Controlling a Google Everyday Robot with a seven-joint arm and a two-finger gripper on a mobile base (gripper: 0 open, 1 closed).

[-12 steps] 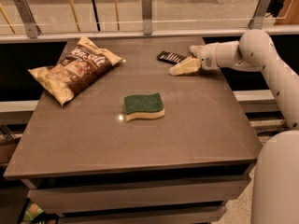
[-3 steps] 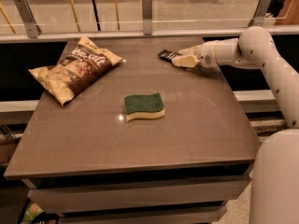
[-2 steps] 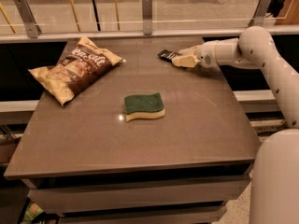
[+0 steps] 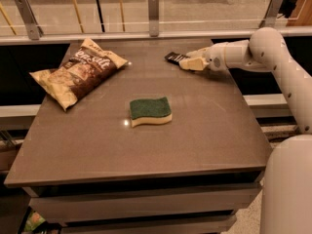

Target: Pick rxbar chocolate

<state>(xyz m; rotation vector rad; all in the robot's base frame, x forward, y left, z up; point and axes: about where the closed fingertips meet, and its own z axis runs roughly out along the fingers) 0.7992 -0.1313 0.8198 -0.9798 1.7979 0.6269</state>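
The rxbar chocolate (image 4: 173, 57) is a small dark flat bar lying near the far right edge of the table. Only its left end shows; the rest is covered by my gripper (image 4: 191, 61). The gripper reaches in from the right on the white arm (image 4: 243, 52), low over the table and right at the bar. I cannot tell whether the bar is held.
A green-and-yellow sponge (image 4: 150, 111) lies at the table's middle. A large tan-and-brown chip bag (image 4: 78, 72) lies at the far left. The brown table (image 4: 146, 150) is backed by a rail with glass panels (image 4: 151, 13). The robot's white body (image 4: 287, 189) stands at the right front.
Since four seconds ago the gripper has stayed nearly in place and closed its fingers at the bar's right end. In the last second nothing visibly moved.
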